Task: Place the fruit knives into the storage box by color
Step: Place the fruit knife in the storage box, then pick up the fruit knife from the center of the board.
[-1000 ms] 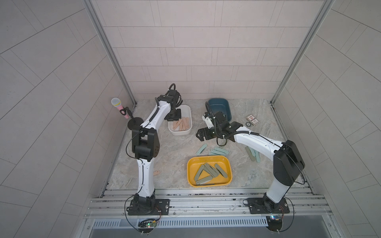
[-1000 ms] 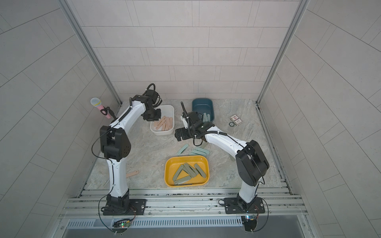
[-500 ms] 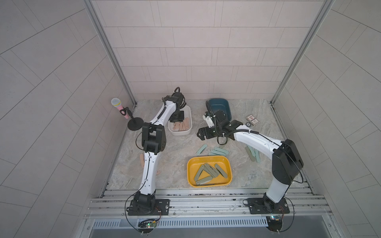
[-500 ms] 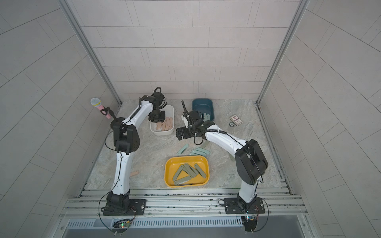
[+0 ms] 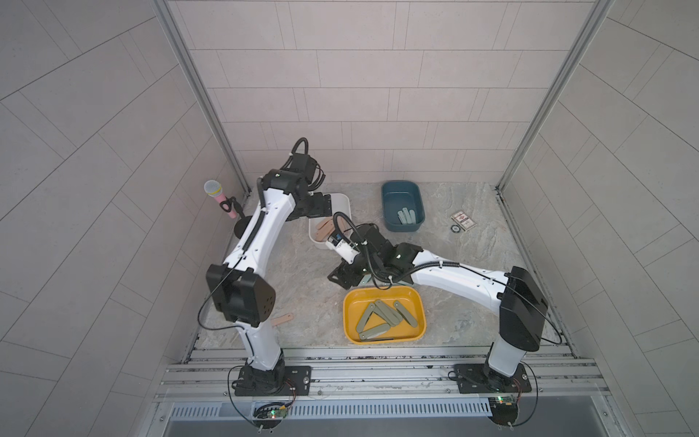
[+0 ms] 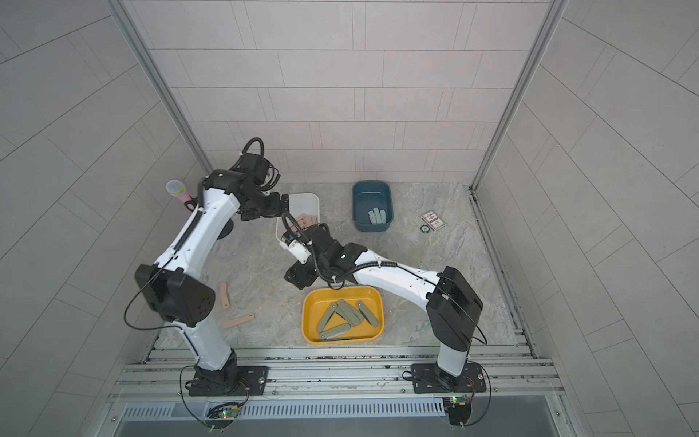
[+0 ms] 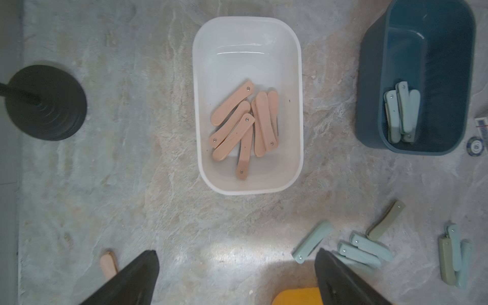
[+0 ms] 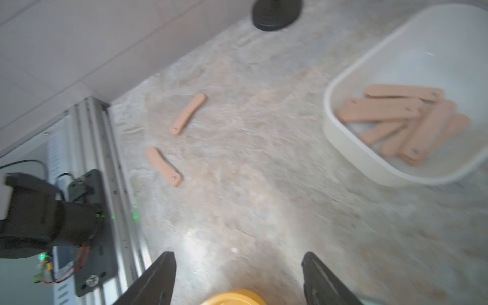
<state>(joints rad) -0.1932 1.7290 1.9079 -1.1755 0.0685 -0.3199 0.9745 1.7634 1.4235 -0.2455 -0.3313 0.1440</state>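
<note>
The left tool (image 7: 236, 252) hangs released above the white rounded plastic box (image 7: 245, 60), jaws spread wide and empty. Its wrist view catches only the dark finger ends. In that box lies a heap of peach-pink fruit knives (image 7: 245, 126), overlapped too much to count surely. Two peach-pink strays (image 8: 188, 113) lie well apart from it on the grey stone-look counter (image 7: 132, 184). In a top view only one (image 5: 283, 319) peeks out beside the left arm.

The right tool (image 8: 237, 254) sits low beside the yellow plastic box (image 5: 382, 292), jaws apart with bare counter between them, though its wrist view is smeared. From above, its arm covers most of the loose pale teal knives (image 7: 364, 247). Olive-green knives (image 5: 382, 318) lie in the yellow box. Other teal knives (image 7: 401, 113) lie bunched in the dark blue plastic box (image 7: 427, 39).
</note>
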